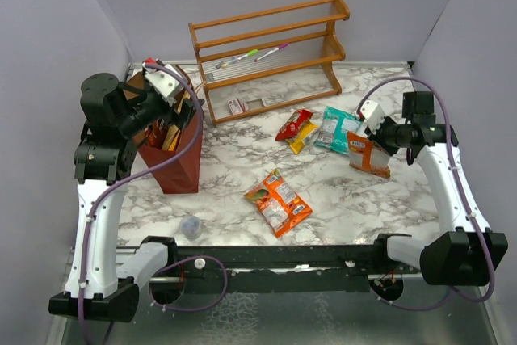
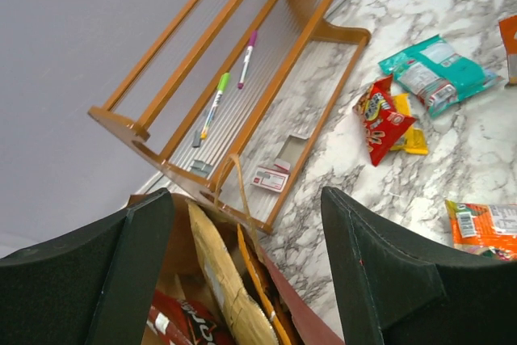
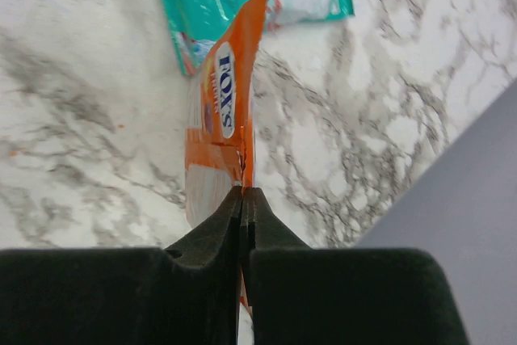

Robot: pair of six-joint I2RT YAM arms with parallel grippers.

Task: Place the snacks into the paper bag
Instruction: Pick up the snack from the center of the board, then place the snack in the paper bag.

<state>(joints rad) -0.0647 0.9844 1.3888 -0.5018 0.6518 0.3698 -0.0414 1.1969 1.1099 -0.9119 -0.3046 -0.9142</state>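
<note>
The job was partly done. The paper bag [image 1: 174, 163] stood upright at the left of the tabletop [image 1: 339, 191], and the left wrist view showed at least one gold-orange packet [image 2: 230, 288] already inside it. Something red [image 2: 182, 321] sat lower down, probably another packet, though the view there was too cramped to be sure. The left tool [image 2: 250, 280] hung over the bag's mouth with its jaws apart and nothing between them.

Five packets were outside the bag. The right tool [image 3: 242, 199] was clamped tight on the top edge of a small orange packet [image 3: 222, 119] at the right of the tabletop. Near it lay a teal packet [image 1: 335, 128], with a red packet [image 1: 294, 124] touching a yellow packet [image 1: 304, 139] just beside that. A large orange chip bag [image 1: 279, 202] lay alone in the middle, well apart from the paper bag.
</note>
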